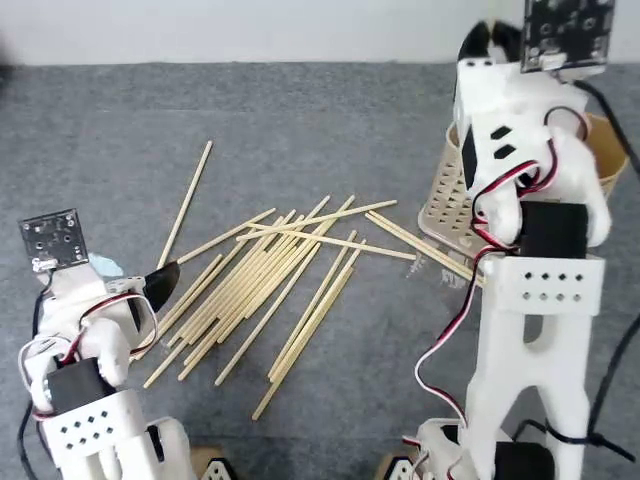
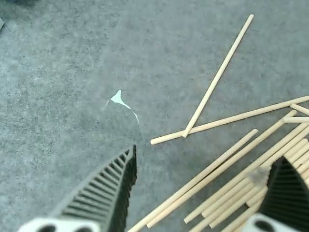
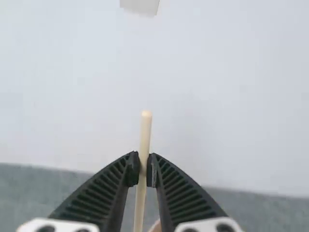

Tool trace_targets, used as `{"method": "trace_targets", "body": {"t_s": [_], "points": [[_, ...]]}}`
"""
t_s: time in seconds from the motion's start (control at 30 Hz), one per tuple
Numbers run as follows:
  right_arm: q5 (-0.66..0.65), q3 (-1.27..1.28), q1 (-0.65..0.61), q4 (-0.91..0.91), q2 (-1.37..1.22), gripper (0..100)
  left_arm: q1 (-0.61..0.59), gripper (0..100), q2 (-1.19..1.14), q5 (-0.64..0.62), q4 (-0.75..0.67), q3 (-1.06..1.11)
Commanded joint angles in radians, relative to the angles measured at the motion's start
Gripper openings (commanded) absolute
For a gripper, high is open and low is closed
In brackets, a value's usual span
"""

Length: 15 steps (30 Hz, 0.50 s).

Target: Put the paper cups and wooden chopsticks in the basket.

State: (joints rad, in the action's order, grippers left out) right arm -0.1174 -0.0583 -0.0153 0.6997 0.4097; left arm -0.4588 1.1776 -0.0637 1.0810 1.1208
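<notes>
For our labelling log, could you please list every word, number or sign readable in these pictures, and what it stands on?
No text can be read.
The circuit board on the left arm and the one on the right arm: tiny marks, too small to read.
The chopsticks, basket and table: no print.

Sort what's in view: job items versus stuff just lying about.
Job: loose wooden chopsticks; the chopstick clamped in the right end effector; basket.
Lying about: small white scrap on the grey mat.
</notes>
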Motion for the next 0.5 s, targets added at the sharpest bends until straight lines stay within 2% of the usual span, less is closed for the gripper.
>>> {"method": "trace_targets", "body": {"t_s": [0.0, 0.23, 0.47], "points": [[0.009, -0.048, 0.013, -0.107, 0.031, 0.8, 0.0, 40, 0.011, 0.008, -0.015, -0.053], [0.003, -0.048, 0.015, -0.263, 0.031, 0.8, 0.0, 40, 0.009, 0.008, -0.015, -0.053], [-0.084, -0.048, 0.042, -0.269, 0.001, 0.8, 0.0, 40, 0.012, 0.009, -0.021, -0.018]]}}
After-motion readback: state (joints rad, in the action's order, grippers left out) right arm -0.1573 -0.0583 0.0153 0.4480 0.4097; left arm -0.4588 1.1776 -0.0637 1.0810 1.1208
